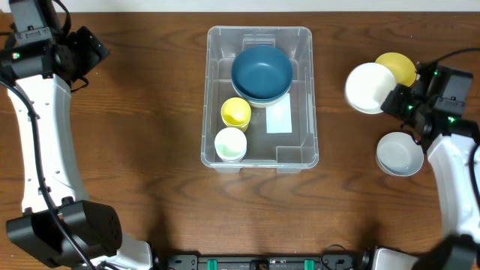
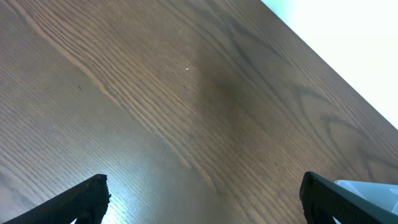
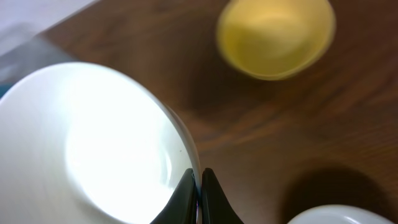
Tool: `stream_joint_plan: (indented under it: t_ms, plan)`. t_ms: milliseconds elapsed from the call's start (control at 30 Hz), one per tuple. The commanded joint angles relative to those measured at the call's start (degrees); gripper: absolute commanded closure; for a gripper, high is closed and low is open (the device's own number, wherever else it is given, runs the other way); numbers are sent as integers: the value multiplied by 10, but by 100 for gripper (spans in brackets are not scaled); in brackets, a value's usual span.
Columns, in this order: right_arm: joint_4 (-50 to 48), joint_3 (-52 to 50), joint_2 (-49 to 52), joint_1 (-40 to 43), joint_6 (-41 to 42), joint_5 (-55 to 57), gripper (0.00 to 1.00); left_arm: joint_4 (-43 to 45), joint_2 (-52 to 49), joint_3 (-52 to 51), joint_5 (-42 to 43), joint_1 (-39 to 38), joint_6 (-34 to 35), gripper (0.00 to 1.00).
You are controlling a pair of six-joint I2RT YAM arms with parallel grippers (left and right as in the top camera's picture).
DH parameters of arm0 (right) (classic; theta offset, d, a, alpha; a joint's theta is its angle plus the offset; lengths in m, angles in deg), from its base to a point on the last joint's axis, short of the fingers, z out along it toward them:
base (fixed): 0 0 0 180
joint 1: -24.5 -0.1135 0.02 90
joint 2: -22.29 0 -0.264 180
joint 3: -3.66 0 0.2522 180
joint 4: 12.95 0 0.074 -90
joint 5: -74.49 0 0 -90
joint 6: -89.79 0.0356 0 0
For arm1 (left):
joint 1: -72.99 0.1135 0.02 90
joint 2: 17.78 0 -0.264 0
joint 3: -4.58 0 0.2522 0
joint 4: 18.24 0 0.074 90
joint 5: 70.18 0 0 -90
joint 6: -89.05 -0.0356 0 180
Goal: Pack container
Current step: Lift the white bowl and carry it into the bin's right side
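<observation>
The clear plastic container (image 1: 259,96) stands mid-table, holding a blue bowl (image 1: 261,72), a yellow cup (image 1: 236,112) and a pale cup (image 1: 230,144). My right gripper (image 3: 200,180) is shut on the rim of a white bowl (image 3: 87,149), which hangs tilted right of the container in the overhead view (image 1: 369,88). A yellow bowl (image 1: 397,67) lies just behind it. My left gripper (image 2: 202,190) stands open over bare wood at the far left, with nothing between its fingers.
A second white bowl (image 1: 399,154) sits on the table below the right gripper. The left arm (image 1: 45,127) runs along the left edge. A white label (image 1: 279,118) lies on the container's floor.
</observation>
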Motion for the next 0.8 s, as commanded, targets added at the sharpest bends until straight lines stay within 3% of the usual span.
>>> stream_joint_plan:
  t_ms: [0, 333, 567, 767]
  plan:
    - [44, 60, -53, -42, -29, 0, 99, -2, -1, 6, -7, 2, -6, 2]
    - [261, 231, -70, -227, -45, 130, 99, -2, -1, 6, -7, 2, -6, 2]
    - [306, 237, -52, -343, -16, 173, 99, -2, -1, 6, -7, 2, -6, 2]
    - [309, 237, 10, -386, -3, 182, 99, -2, -1, 6, -7, 2, -6, 2]
